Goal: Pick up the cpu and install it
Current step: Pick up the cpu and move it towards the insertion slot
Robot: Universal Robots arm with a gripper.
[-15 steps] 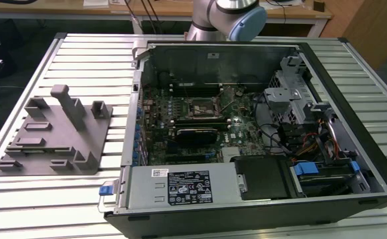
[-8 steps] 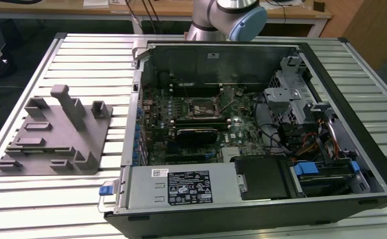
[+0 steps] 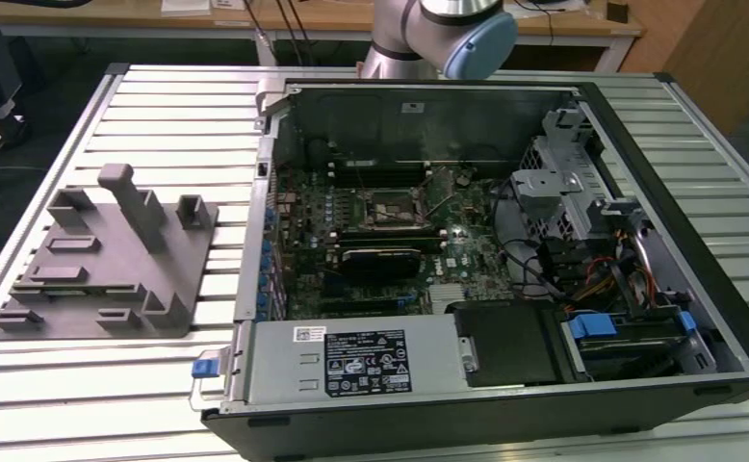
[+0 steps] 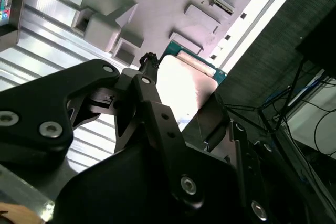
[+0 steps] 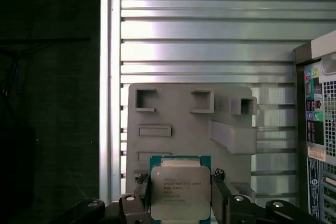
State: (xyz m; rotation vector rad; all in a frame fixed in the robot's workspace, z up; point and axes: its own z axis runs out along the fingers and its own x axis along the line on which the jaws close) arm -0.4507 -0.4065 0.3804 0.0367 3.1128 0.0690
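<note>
In the first wrist view the cpu (image 5: 177,191), a flat square chip with a silvery top and a green rim, sits between the two black fingers of my gripper (image 5: 179,178), which is shut on its edges. In the second wrist view the cpu (image 4: 184,90) shows bright between the same fingers (image 4: 149,77) of the gripper (image 4: 184,82). Chip and gripper hang above the grey plastic fixture block (image 5: 178,124), well clear of it. The motherboard socket (image 3: 388,210) lies in the middle of the open computer case in the exterior view.
The fixture block (image 3: 105,260) stands on the slatted metal table (image 3: 156,106) at the exterior view's left. The open computer case (image 3: 683,144) with its black walls takes up the middle and right. The arm's base (image 3: 426,38) rises behind the case.
</note>
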